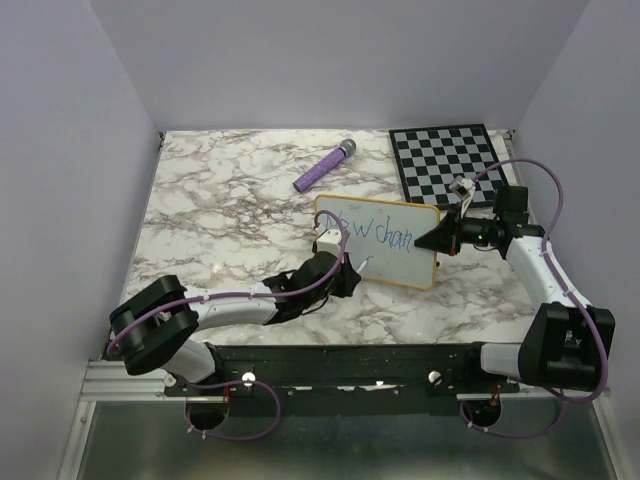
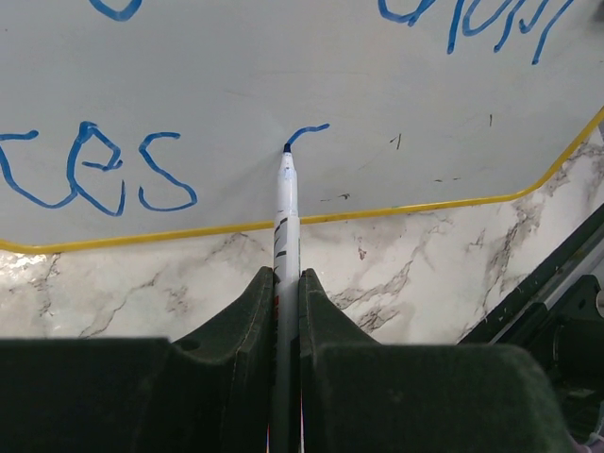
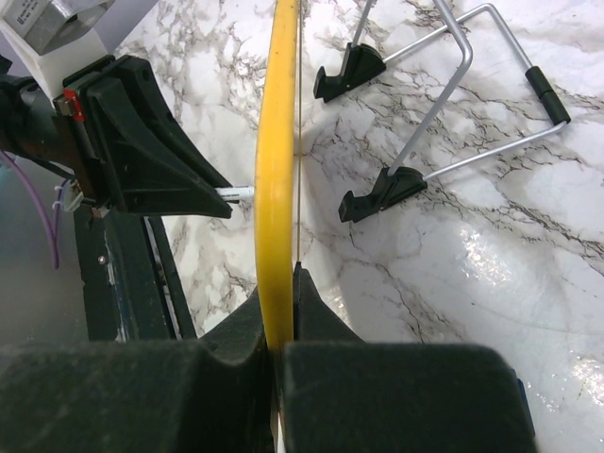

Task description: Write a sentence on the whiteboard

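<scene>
The whiteboard (image 1: pixel 395 262), yellow-framed, stands tilted on the marble table. My right gripper (image 1: pixel 434 240) (image 3: pixel 280 283) is shut on its right edge, the yellow frame (image 3: pixel 276 142) running up between the fingers. My left gripper (image 1: pixel 344 274) (image 2: pixel 286 276) is shut on a white marker (image 2: pixel 285 222) whose blue tip touches the board (image 2: pixel 283 66) at the low end of a short fresh stroke (image 2: pixel 308 131). The sentence is in blue: "New chan" (image 1: pixel 377 234) on the upper line, "ces" (image 2: pixel 94 170) on the lower line, left of the tip.
A purple cylinder (image 1: pixel 325 167) lies behind the whiteboard. A black-and-white checkered board (image 1: pixel 446 160) sits at the back right. A wire stand with black feet (image 3: pixel 380 192) stands empty behind the board. The left gripper's black finger (image 3: pixel 142 156) shows across the frame.
</scene>
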